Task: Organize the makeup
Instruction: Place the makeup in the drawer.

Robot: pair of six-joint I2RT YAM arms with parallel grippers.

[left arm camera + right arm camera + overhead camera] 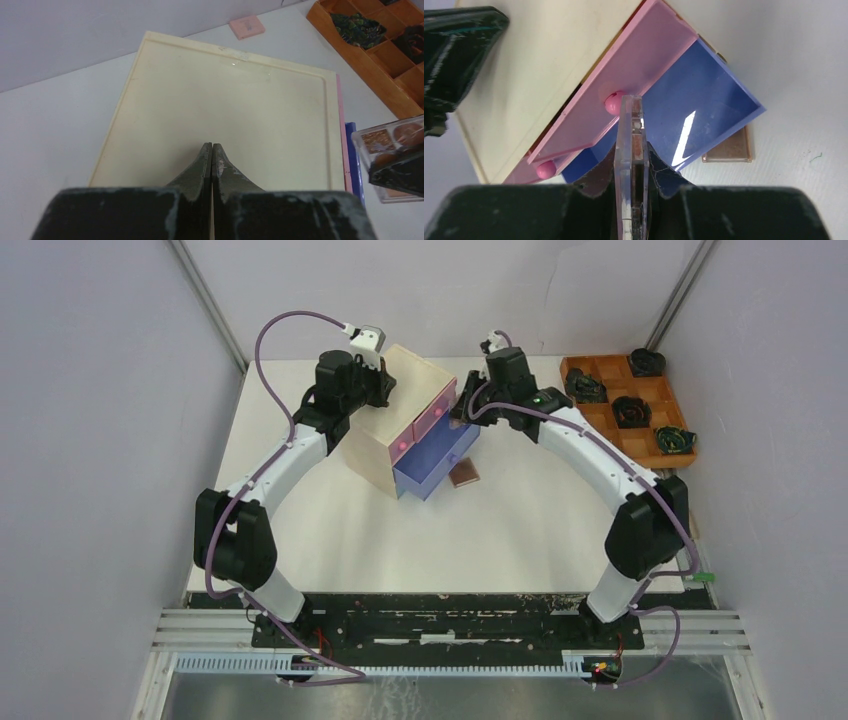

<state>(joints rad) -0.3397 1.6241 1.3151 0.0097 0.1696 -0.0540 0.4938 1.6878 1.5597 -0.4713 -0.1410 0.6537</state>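
My right gripper point(631, 150) is shut on a clear-cased brown palette point(630, 120), held on edge over the pulled-out blue drawer point(704, 105) of the pale wooden chest point(385, 435). The held palette point(392, 155) also shows at the right of the left wrist view. A second brown palette point(729, 147) lies flat on the table by the blue drawer's corner. A pink pad point(246, 26) lies on the table beyond the chest. My left gripper point(212, 146) is shut and empty, hovering just above the chest's flat top point(225, 95).
The chest's pink drawers point(624, 85) with round knobs sit above the blue one. An orange-brown wooden grid tray point(630, 405) with dark coiled objects stands at the back right. Grey walls close in both sides.
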